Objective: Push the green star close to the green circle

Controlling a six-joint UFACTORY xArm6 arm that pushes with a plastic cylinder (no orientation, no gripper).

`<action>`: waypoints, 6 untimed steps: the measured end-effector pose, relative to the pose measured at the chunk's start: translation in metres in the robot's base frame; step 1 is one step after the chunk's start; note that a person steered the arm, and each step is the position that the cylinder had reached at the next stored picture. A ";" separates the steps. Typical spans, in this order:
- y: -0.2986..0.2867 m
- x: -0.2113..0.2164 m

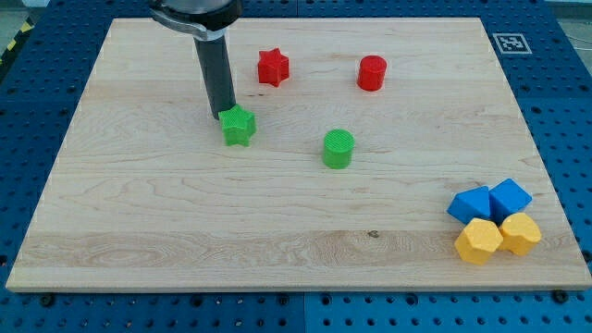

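The green star lies on the wooden board, left of centre. The green circle, a short cylinder, stands to its right and slightly lower, about a hundred pixels away. My tip is at the star's upper left edge, touching or nearly touching it. The dark rod rises from there to the view's top.
A red star and a red cylinder sit near the view's top. Two blue blocks and two yellow blocks cluster at the lower right corner. A fiducial marker is at the upper right corner.
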State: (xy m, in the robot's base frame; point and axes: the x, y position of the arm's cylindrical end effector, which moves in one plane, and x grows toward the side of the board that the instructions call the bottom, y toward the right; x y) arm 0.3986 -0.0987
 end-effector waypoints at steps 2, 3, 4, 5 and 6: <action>0.004 0.005; -0.002 0.005; -0.004 0.014; -0.005 0.027; -0.005 0.033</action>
State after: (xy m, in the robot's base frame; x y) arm 0.4317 -0.1041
